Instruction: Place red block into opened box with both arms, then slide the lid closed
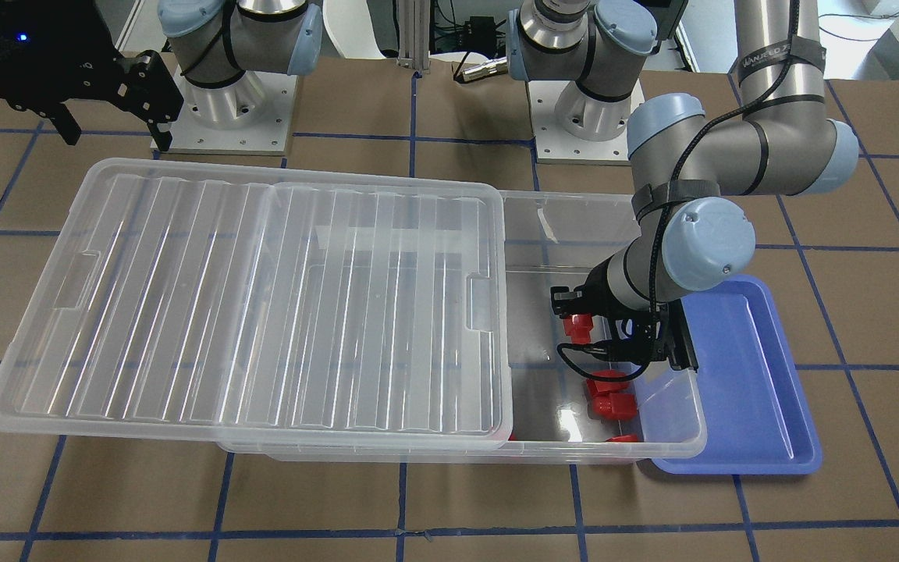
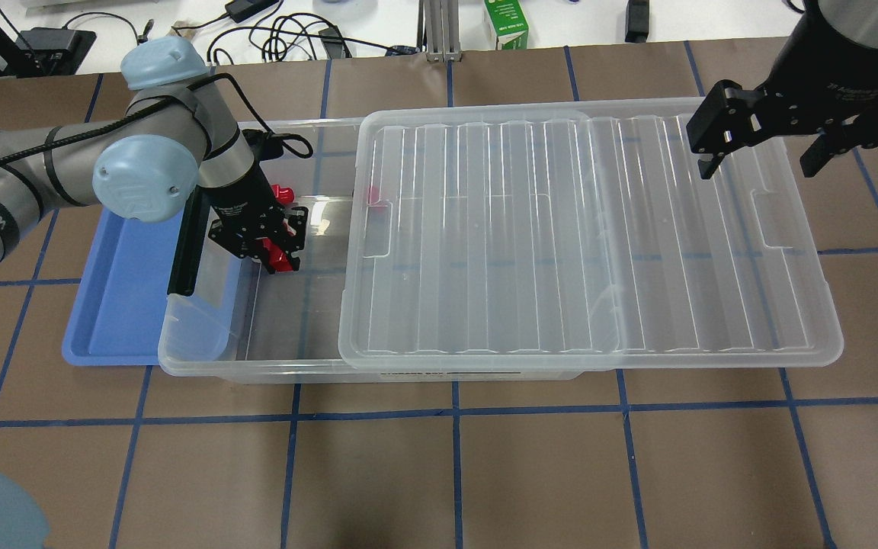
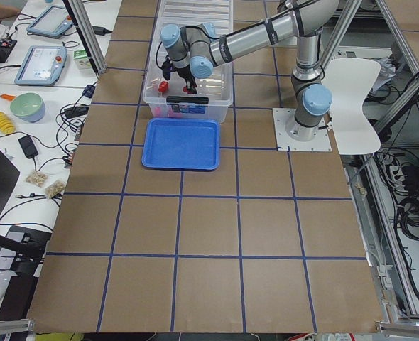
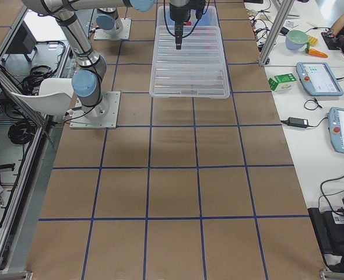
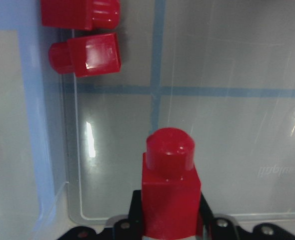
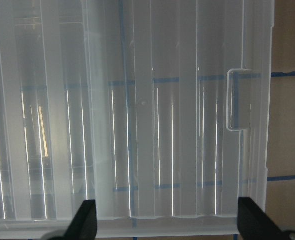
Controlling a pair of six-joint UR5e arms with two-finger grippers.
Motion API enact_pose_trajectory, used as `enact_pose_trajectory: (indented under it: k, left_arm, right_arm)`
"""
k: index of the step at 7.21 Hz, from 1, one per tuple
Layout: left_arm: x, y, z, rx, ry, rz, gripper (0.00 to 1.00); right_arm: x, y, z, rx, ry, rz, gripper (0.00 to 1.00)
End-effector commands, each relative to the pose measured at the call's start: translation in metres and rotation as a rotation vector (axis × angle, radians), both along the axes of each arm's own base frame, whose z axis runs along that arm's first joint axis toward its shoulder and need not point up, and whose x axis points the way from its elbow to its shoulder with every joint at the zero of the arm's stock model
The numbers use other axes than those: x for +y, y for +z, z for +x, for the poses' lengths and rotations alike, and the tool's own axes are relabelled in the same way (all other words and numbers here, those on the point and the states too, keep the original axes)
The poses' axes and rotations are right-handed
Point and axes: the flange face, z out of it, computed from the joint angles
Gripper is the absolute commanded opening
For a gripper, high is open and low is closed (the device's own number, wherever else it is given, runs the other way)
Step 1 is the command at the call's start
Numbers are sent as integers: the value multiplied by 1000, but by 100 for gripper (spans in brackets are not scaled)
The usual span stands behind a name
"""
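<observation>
My left gripper (image 2: 275,255) hangs inside the open end of the clear box (image 2: 256,372), shut on a red block (image 5: 170,190) that points stub-first at the box floor. Two more red blocks (image 5: 92,55) lie on the floor near the box's corner, and another (image 2: 374,197) shows through the lid's edge. The ribbed clear lid (image 2: 561,229) sits slid sideways on the box. It covers most of the box and overhangs the far end. My right gripper (image 2: 761,162) is open above the lid's outer end, its fingers (image 6: 85,220) wide apart over the handle recess (image 6: 237,100).
A blue tray (image 2: 111,305) lies against the box's open end, partly under the rim, below my left arm. Both arm bases (image 1: 223,101) stand on the robot's side of the table. Cables and a green carton (image 2: 506,23) sit beyond the table's far edge.
</observation>
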Motion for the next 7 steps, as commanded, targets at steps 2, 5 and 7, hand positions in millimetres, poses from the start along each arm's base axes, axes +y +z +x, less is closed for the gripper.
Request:
enact_pose_trajectory:
  k: [2, 5, 7]
  left_arm:
    - [-12, -34, -1, -1, -5, 7, 0]
    - [-11, -57, -1, 2, -14, 25, 0]
    - [-10, -70, -1, 4, -12, 48, 0]
  right_arm:
    - [0, 0, 0, 0, 0, 4, 100]
    - [1, 0, 0, 0, 0, 5, 100]
    - [2, 1, 0, 0, 0, 2, 100]
